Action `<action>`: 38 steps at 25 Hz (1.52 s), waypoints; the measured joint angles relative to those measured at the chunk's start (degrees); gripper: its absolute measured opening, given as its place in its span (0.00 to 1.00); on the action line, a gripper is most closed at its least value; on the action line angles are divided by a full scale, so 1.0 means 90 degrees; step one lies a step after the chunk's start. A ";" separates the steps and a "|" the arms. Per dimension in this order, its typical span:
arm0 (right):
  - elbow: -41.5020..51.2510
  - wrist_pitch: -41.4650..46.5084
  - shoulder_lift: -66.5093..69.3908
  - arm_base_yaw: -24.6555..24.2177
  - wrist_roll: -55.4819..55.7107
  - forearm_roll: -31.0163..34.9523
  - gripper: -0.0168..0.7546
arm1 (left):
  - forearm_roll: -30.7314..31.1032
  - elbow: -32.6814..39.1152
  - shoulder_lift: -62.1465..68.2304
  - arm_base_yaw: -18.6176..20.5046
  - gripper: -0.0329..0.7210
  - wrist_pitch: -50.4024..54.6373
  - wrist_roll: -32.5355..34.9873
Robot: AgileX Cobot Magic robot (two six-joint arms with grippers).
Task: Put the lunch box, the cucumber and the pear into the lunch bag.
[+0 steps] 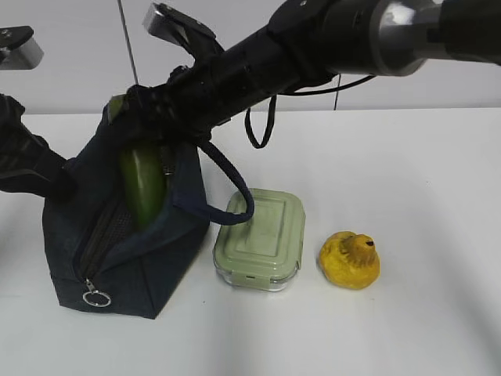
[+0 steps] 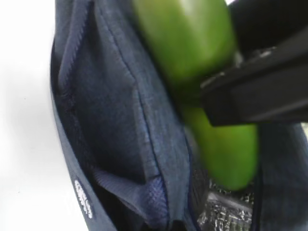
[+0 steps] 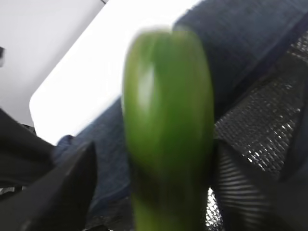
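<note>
The navy lunch bag stands open at the left. The green cucumber stands on end in its mouth, lower half inside. My right gripper reaches across above it. In the right wrist view its jaws stand apart around the blurred cucumber, with a gap at the left finger. My left gripper is at the bag's left edge. In the left wrist view the bag fabric bunches where the jaws are and hides the fingers. The lunch box and the pear lie on the table to the right.
A bag handle loops over the lunch box's lid corner. The zipper's silver ring pull hangs at the bag's front. A black cable loop dangles under the right arm. The white table runs to the right.
</note>
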 joint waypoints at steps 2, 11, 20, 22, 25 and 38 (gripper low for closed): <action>-0.0212 0.0116 0.0000 0.0000 0.0000 -0.0056 0.79 | 0.0000 0.0000 0.0000 0.0000 0.05 0.0000 0.0000; -0.1189 0.0892 -0.0294 -0.0187 0.1625 -0.2596 0.79 | 0.0005 0.0000 0.0000 0.0000 0.05 0.0006 0.0000; -0.1178 0.2758 -0.0509 -0.0826 0.4040 -0.5690 0.79 | 0.0005 0.0000 0.0000 0.0000 0.05 0.0006 0.0000; -0.1041 0.2786 -0.0509 -0.0901 0.4433 -0.6153 0.79 | 0.0005 0.0000 0.0000 0.0000 0.05 0.0006 0.0000; -0.0564 0.2786 -0.0576 -0.0961 0.4627 -0.6518 0.79 | 0.0005 0.0000 0.0000 0.0000 0.05 0.0006 0.0000; 0.2677 0.1644 -0.1917 -0.0961 0.4773 -0.6610 0.72 | 0.0008 0.0000 0.0000 0.0000 0.05 0.0006 0.0000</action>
